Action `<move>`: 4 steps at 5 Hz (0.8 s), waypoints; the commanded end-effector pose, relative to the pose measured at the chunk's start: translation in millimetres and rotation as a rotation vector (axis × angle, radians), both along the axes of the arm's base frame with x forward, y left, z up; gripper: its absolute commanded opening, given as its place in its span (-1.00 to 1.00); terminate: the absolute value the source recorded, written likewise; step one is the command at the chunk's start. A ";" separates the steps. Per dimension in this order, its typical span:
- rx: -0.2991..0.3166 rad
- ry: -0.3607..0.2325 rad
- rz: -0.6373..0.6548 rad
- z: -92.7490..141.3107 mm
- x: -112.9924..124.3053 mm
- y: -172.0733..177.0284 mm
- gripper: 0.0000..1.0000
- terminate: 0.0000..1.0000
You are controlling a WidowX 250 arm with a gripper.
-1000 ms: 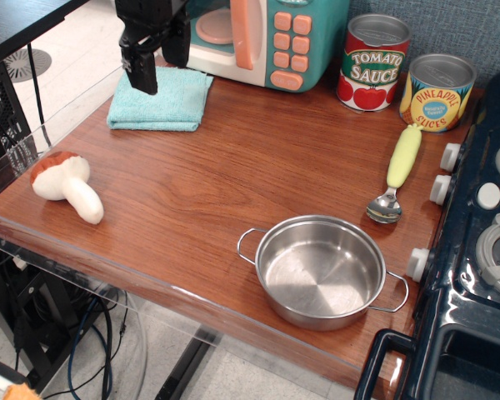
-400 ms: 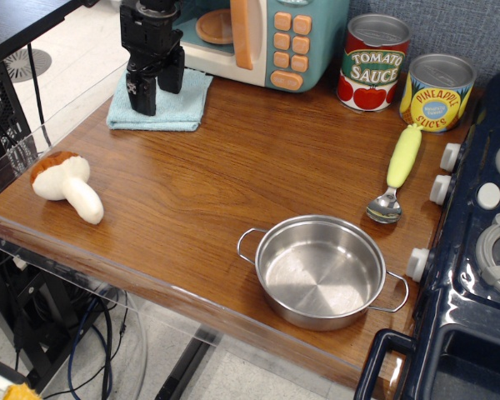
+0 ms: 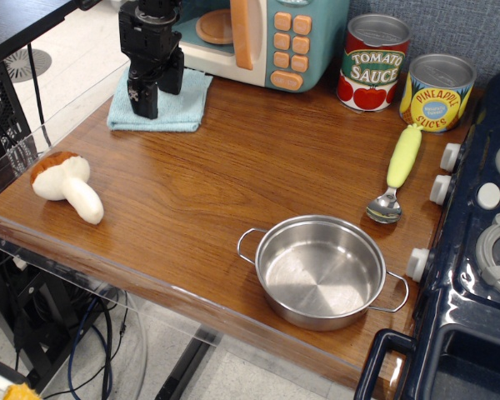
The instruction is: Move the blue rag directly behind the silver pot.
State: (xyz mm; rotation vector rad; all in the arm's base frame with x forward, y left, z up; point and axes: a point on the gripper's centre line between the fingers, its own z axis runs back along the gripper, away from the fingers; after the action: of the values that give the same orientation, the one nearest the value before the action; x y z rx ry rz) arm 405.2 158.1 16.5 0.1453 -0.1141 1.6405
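Note:
The blue rag (image 3: pixel 183 107) lies folded flat at the back left of the wooden counter, in front of the toy microwave. My black gripper (image 3: pixel 157 98) is down on the rag with its fingers spread, one finger (image 3: pixel 143 100) on the left part of the cloth and the other on the middle. It looks open and the cloth is flat. The silver pot (image 3: pixel 321 271) stands empty near the front edge, right of centre, far from the gripper.
A toy microwave (image 3: pixel 267 37) stands behind the rag. A tomato sauce can (image 3: pixel 375 62) and a pineapple can (image 3: pixel 436 92) stand at the back right. A yellow-handled spoon (image 3: pixel 397 171) lies behind the pot. A plush mushroom (image 3: pixel 65 185) lies at the left. A toy stove (image 3: pixel 483 242) borders the right.
The gripper has come down from above the rag's far left corner onto the rag. The rag and the pot have not moved.

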 end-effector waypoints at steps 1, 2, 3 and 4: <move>-0.056 -0.051 -0.132 21.0 -17.7 -77.4 1.00 -1.00; -0.054 -0.061 -0.227 24.3 -27.6 -126.2 1.00 -1.00; 0.000 -0.057 -0.331 20.8 -34.0 -174.3 1.00 -1.00; -0.009 -0.074 -0.411 20.1 -38.2 -209.4 1.00 -1.00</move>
State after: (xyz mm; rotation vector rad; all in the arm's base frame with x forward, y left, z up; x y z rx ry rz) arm 377.8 -58.2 14.5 0.0946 -0.1401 1.2403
